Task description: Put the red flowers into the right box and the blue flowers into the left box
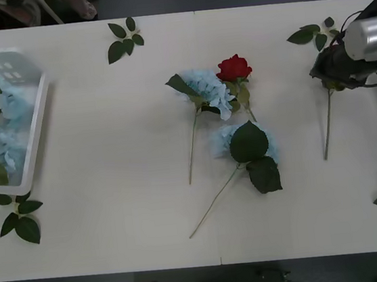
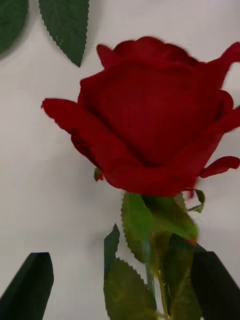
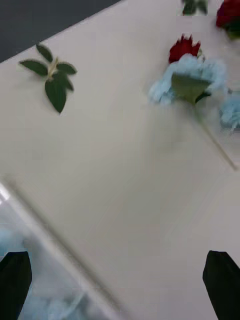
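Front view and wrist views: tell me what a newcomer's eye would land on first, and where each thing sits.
First, the red rose at mid-table, its bloom beside a pale-blue flower head, with a second blue flower just nearer the robot. Next, the right gripper hovering with jaws open over another rose near the table's right edge. Then the white box at the left edge, blue flowers already inside, with the left gripper open above its rim.

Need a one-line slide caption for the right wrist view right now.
Open right gripper straddling the leafy stem of a red rose lying on the white table.
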Robot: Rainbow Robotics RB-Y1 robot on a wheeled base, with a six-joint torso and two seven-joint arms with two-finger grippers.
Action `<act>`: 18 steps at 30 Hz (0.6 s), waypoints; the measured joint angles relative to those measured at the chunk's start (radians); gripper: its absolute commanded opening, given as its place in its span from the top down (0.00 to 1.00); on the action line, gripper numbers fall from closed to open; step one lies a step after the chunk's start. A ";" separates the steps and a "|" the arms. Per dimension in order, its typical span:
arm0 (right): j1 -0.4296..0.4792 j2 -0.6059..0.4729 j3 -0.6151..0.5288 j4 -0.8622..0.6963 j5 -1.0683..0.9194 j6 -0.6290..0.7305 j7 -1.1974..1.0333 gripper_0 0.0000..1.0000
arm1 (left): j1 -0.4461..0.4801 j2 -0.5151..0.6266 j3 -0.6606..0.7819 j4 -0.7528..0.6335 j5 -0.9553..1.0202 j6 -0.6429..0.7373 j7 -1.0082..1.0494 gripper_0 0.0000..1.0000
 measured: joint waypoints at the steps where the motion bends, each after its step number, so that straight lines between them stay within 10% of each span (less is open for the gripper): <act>1: 0.000 0.001 0.035 0.008 0.000 -0.024 0.000 0.22 | 0.000 -0.048 0.000 0.000 -0.001 -0.029 0.008 0.00; 4: 0.000 0.014 0.109 0.038 0.000 -0.067 0.000 0.26 | -0.006 -0.197 -0.024 0.000 -0.085 -0.118 0.093 0.00; 10: -0.001 0.068 0.073 0.112 0.016 -0.123 0.001 1.00 | -0.072 -0.460 -0.066 0.001 -0.409 -0.143 0.184 0.00; 18: -0.006 0.077 0.070 0.127 0.022 -0.140 0.001 1.00 | -0.150 -0.671 -0.068 0.004 -0.745 -0.143 0.428 0.00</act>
